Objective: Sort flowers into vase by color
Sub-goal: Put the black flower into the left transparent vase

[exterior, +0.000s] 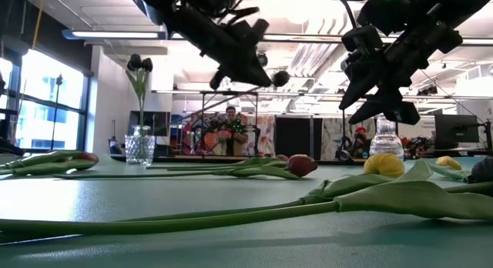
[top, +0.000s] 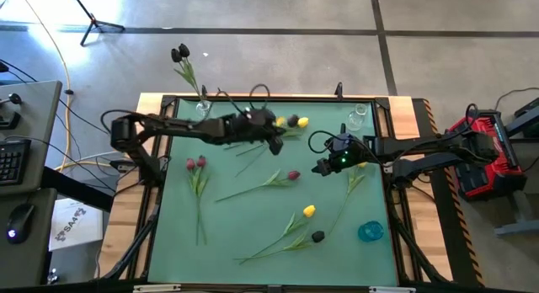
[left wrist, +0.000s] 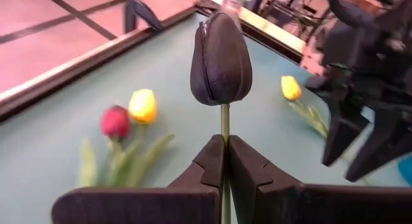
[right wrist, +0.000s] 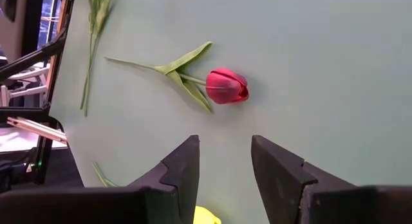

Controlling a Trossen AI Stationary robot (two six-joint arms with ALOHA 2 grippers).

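My left gripper [top: 274, 140] is raised over the far middle of the green table and is shut on a black tulip [left wrist: 220, 60]. Its head [exterior: 280, 78] shows clear of the table in the low view. My right gripper [top: 324, 167] hovers open at the right, above a red tulip [right wrist: 226, 86] that lies flat. More flowers lie on their sides on the table: two red ones [top: 195, 164] at the left, a yellow one [top: 309, 211] and a black one [top: 317, 237] near the front. My left gripper pinches the black tulip's stem just under the head [left wrist: 224, 124] between its two fingers. The fingers come from the table's left, slanting down. The head juts out past the fingertips, and the flower is lifted clear of the table.
A clear vase [top: 202, 108] holding black tulips stands at the far left edge, and an empty clear vase [top: 358, 114] at the far right. A blue vase [top: 370, 231] sits near the front right. A yellow tulip [top: 302, 122] lies by the far edge. A person [exterior: 231, 129] is in the room behind.
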